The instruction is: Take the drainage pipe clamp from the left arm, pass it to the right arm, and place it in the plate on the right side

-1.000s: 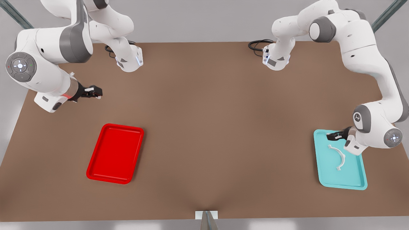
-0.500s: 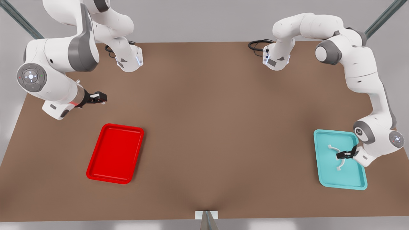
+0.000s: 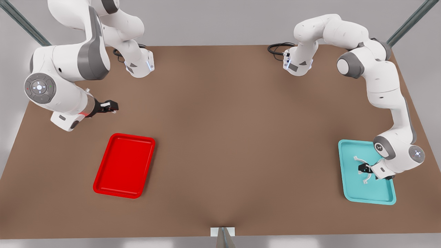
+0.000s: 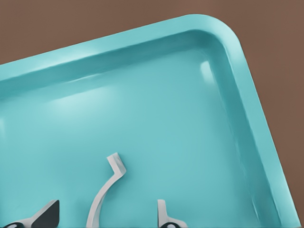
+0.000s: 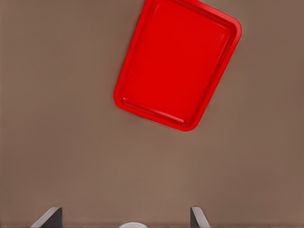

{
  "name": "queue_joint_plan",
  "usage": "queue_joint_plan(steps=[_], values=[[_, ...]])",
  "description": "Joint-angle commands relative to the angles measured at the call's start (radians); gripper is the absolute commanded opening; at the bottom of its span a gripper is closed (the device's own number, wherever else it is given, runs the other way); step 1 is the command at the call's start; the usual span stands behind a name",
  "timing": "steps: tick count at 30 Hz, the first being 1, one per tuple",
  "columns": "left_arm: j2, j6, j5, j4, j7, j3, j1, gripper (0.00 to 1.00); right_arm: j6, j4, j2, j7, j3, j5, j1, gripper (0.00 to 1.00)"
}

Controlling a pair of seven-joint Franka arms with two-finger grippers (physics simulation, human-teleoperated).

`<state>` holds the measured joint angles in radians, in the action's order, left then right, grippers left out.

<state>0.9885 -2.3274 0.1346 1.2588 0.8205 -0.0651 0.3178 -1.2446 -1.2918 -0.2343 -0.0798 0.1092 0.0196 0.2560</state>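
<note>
A plain brown counter (image 3: 220, 137) fills the front view, with pale grey wall behind and metal struts in the upper corners (black cables coil at both arm bases). The clamp (image 3: 366, 170) lies in the teal tray (image 3: 370, 196) at the lower right, and the left tool (image 3: 363, 168) sits down over it, fingers (image 4: 47, 216) spread either side of the white band (image 4: 102, 199), not yet closed. The right tool (image 3: 109, 106) hovers released at the upper left, above the counter beyond the red plate (image 3: 124, 165).
</note>
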Motion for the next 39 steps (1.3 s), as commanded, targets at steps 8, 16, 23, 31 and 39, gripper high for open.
queue_joint_plan(steps=[8,16,23,31,39], values=[[0.001,-0.018,0.037,-0.002,0.213,0.001,0.001,0.62,0.001,-0.001,-0.005,-0.002,0.000,-0.004,0.003,1.00],[0.004,-0.018,0.036,-0.002,0.195,0.001,0.000,0.40,0.001,-0.003,-0.008,-0.002,0.000,-0.004,0.003,1.00],[0.001,-0.018,0.034,-0.002,0.175,0.001,-0.002,0.21,0.001,-0.003,-0.011,-0.001,0.000,-0.004,0.003,1.00],[-0.017,-0.013,0.023,-0.001,0.175,0.001,-0.005,0.21,0.001,-0.001,-0.013,-0.003,0.000,-0.004,0.003,1.00],[-0.223,0.388,-0.004,0.002,-0.513,-0.004,-0.190,0.21,-0.062,0.048,-0.092,-0.040,-0.002,-0.055,0.104,1.00]])
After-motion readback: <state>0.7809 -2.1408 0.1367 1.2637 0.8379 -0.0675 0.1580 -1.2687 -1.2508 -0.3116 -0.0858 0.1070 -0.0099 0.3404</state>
